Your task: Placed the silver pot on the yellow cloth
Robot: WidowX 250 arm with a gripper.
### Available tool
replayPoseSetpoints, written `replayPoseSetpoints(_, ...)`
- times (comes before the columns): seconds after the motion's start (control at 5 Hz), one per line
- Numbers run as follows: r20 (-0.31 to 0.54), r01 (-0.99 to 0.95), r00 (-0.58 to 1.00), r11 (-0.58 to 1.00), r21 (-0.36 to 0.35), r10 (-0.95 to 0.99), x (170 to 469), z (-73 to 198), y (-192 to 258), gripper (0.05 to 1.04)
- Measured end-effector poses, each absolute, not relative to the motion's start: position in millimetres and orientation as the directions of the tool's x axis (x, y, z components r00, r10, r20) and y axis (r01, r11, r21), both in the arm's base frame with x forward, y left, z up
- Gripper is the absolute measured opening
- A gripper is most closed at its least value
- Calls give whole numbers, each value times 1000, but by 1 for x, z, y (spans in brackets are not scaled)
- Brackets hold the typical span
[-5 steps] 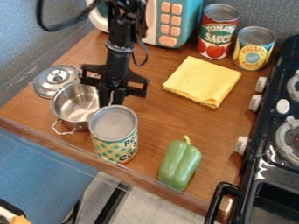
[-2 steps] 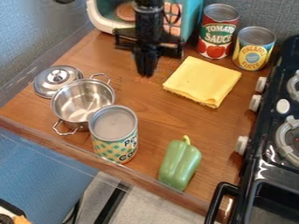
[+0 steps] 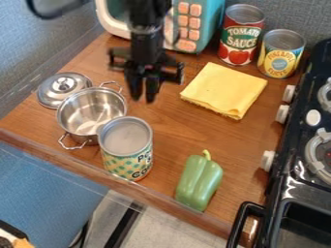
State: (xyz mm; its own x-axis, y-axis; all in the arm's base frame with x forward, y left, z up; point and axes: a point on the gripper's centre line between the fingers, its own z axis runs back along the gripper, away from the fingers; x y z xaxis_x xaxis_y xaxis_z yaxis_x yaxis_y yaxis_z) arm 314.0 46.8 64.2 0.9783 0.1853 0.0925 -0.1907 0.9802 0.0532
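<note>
Hanging over the bench (image 3: pixel 171 133) between the pot and the cloth as the camera sees them, the tool (image 3: pixel 143 94) is a little blurred, its two fingers seemingly parted with a gap between their tips and nothing held there. The arm (image 3: pixel 145 29) above it is cut off by the top edge and hides part of the teal toy microwave (image 3: pixel 194 29), whose top also runs out of view.

The silver pot (image 3: pixel 89 114) sits upright on the wood, well apart from the yellow cloth (image 3: pixel 223 89). A patterned can (image 3: pixel 126 150) stands just beside it on the near side, covering part of its wall and rim; whether the two touch I cannot tell. The pot in turn covers an edge of the silver lid (image 3: pixel 55 90), knob up, so contact there is unclear as well. Both pot handles show, one toward the microwave and one toward the near edge.

Beyond the cloth stand a tomato can (image 3: pixel 240 43) and a pineapple can (image 3: pixel 281 55), close together. A green pepper (image 3: pixel 199 181) lies near the front edge. The black stove (image 3: pixel 275 186) is cut off at the right, and something too cropped to name pokes in at the lower left corner.
</note>
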Motion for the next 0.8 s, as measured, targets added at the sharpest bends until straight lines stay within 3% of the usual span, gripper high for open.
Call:
replayPoseSetpoints(0.2, 137, -199, 971, 980, 28, 194, 319, 62, 51, 792)
replayPoseSetpoints(0.4, 186, -212, 961, 977, 25, 204, 326, 63, 59, 1007)
replayPoseSetpoints(0.8, 143, -235, 964, 970, 58, 225, 320, 48, 65, 1001)
